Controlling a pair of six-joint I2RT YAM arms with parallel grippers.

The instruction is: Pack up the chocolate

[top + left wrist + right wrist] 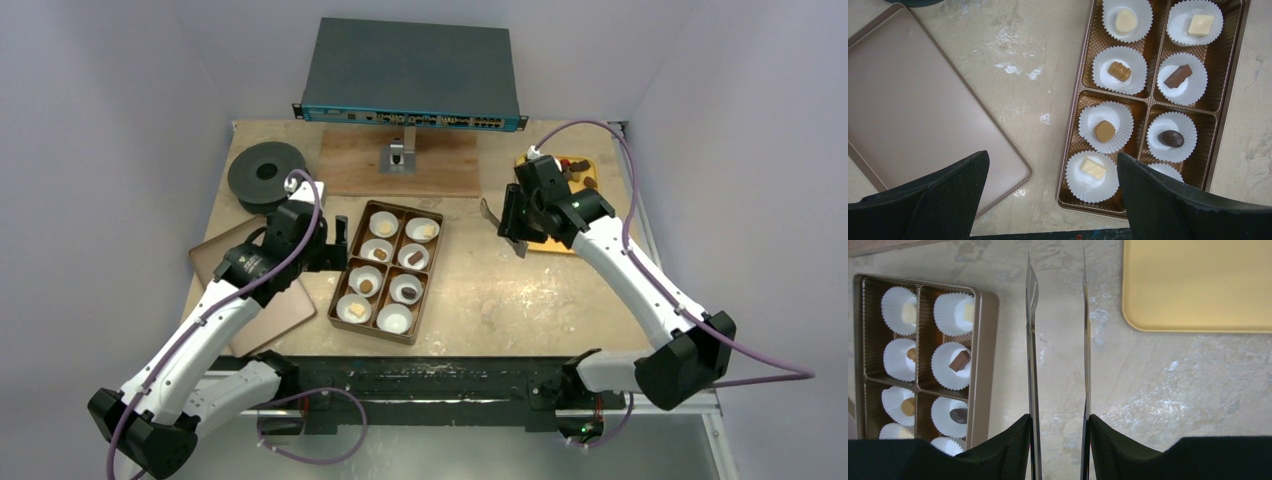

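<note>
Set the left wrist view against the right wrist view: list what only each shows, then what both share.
Left wrist only: the open left pincer and a flat brown tray. Right wrist only: the right pincer gripping metal tongs, and a yellow tray. Both: the brown box with chocolate in white paper cups, on the pale tabletop.

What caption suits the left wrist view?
Left fingers spread wide by the brown box, chocolates sitting in white paper cups, a flat tan tray beside it.
</note>
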